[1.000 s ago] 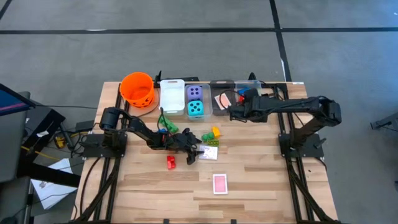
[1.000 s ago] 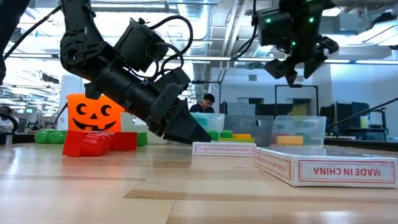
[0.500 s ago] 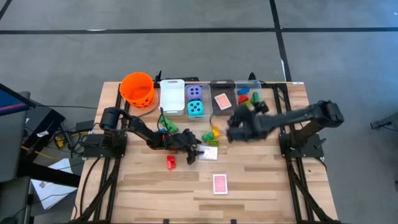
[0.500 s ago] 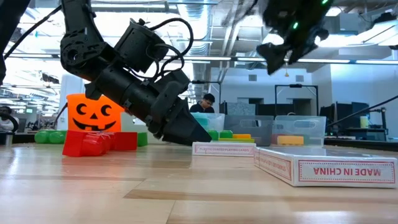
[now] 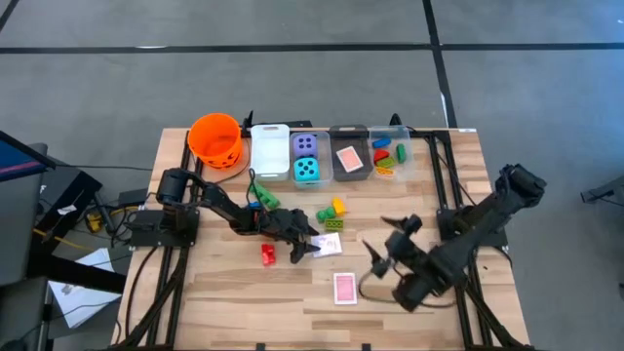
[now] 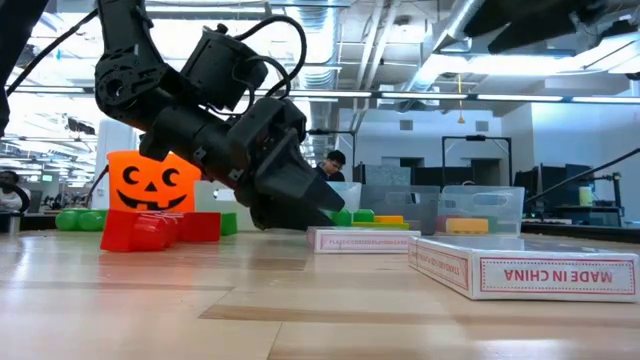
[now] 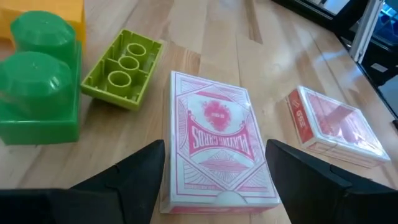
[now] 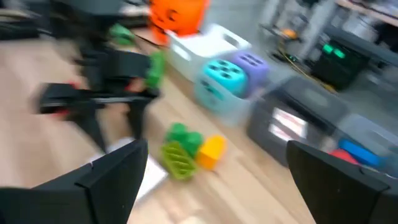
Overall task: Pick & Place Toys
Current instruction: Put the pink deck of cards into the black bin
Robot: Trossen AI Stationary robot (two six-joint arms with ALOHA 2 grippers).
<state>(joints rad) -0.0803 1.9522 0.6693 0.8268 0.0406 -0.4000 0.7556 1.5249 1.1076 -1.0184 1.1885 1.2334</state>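
Straddling the card deck (image 7: 217,143) at mid-worktop (image 5: 244,302), the left claw (image 5: 304,244) is spread with one finger on each long side, positioned for a pinch. The right claw (image 5: 390,255), spread and empty, hangs near the second deck (image 5: 344,288), likely its next pick.

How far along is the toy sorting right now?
Done: both dice, one card deck and several bricks sit in the bins. In hand: the open left hand straddles a deck on the table. Left: the second deck, red brick and green and yellow bricks. The right hand is empty.
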